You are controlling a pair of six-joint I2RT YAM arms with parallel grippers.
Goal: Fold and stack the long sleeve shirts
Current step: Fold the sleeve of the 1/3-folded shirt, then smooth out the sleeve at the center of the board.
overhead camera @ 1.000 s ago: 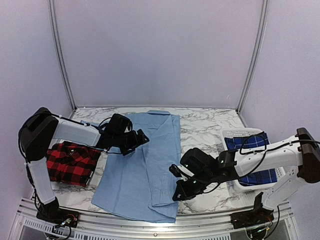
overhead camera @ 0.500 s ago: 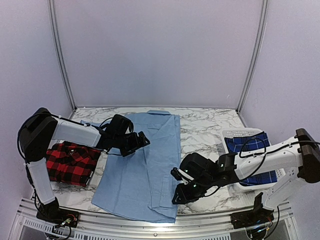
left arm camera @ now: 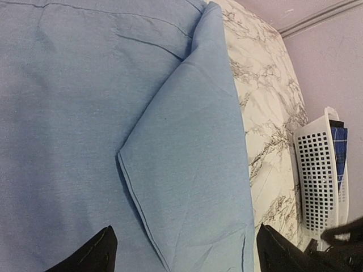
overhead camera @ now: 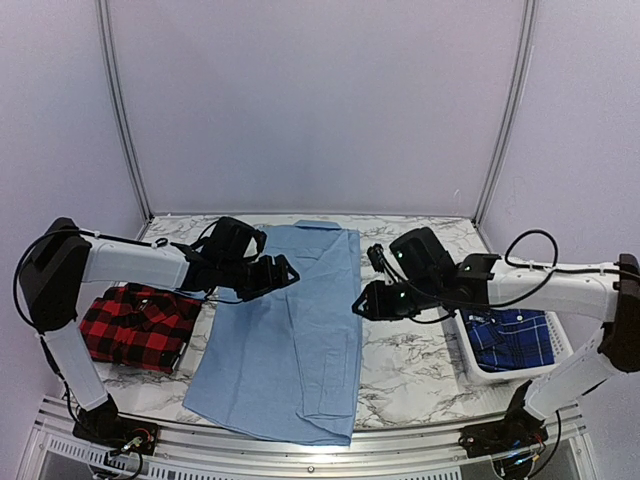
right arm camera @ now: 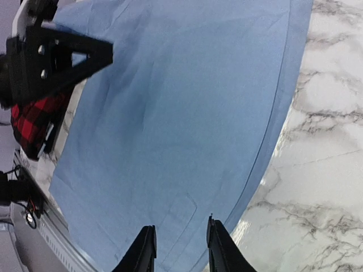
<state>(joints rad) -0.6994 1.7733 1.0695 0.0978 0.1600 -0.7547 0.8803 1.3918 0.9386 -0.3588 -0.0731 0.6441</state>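
Observation:
The light blue shirt (overhead camera: 290,340) lies flat on the marble table, its right side folded over toward the middle (left arm camera: 193,158). My left gripper (overhead camera: 280,272) hovers over the shirt's upper left part, jaws wide open and empty (left arm camera: 184,252). At the shirt's right edge, my right gripper (overhead camera: 362,300) hangs above the cloth with its jaws parted and nothing between them (right arm camera: 178,246). The red-and-black check shirt (overhead camera: 135,325) sits folded at the left. The dark blue plaid shirt (overhead camera: 515,335) lies in the white basket (overhead camera: 465,345).
The basket stands at the table's right side, under the right arm. Metal rails run along the front edge (overhead camera: 300,445). Bare marble (overhead camera: 410,360) shows between the blue shirt and the basket.
My right gripper has left the shirt's front right corner, risen to its right edge farther back, and opened. The left gripper has barely shifted.

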